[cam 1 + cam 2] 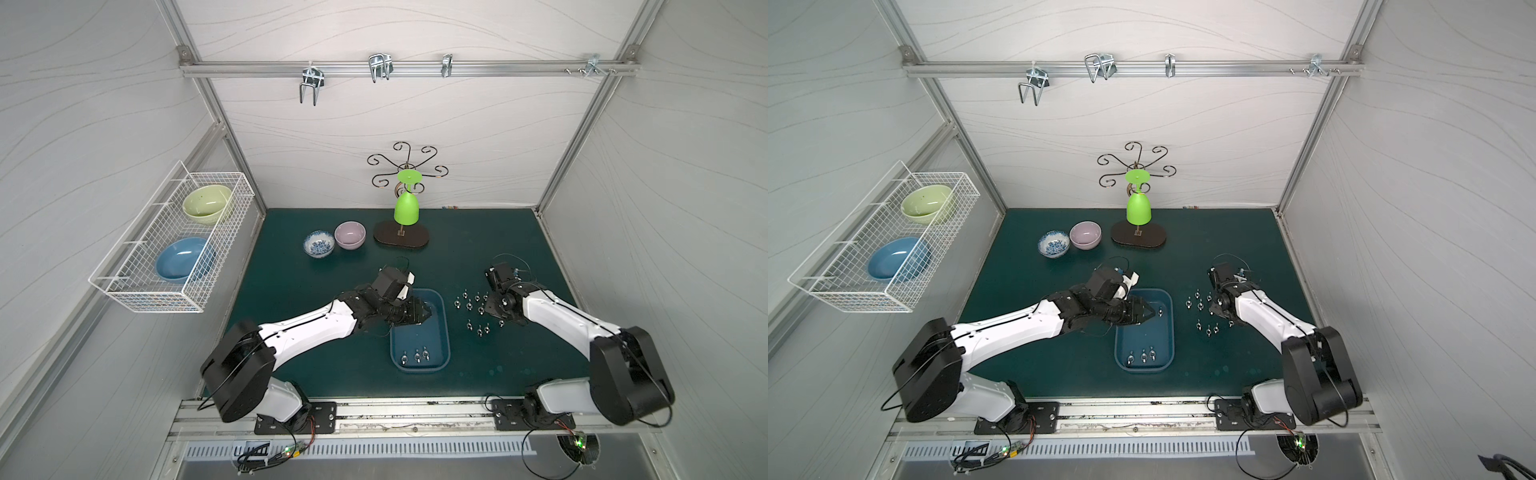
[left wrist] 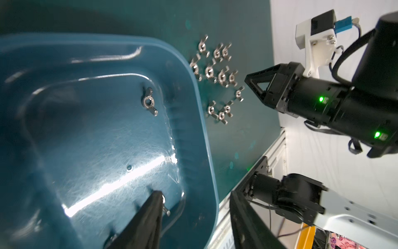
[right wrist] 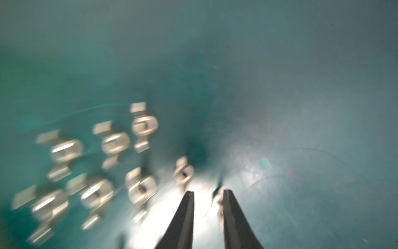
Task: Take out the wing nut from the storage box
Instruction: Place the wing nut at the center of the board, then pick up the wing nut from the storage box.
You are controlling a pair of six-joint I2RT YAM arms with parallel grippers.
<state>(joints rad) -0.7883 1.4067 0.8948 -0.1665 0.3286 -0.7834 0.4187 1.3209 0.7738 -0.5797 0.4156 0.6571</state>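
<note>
Jaws narrowly parted, the right gripper [image 3: 206, 195] is apparently reaching for a wing nut [image 3: 219, 199] in the cluster on the mat [image 1: 311, 353]. The left gripper [image 1: 1147, 313], jaw gap unreadable, reaches into the storage box [image 1: 422, 336], which holds four nuts [image 2: 149, 101].

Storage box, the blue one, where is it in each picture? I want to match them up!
In a top view: the storage box sits near the middle of the mat.
In a top view: the storage box, same spot.
Left wrist: the storage box fills most of the picture.
Right wrist: not in it.
Shared landmark: the loose wing nuts on the mat beside the box, in all four.
</note>
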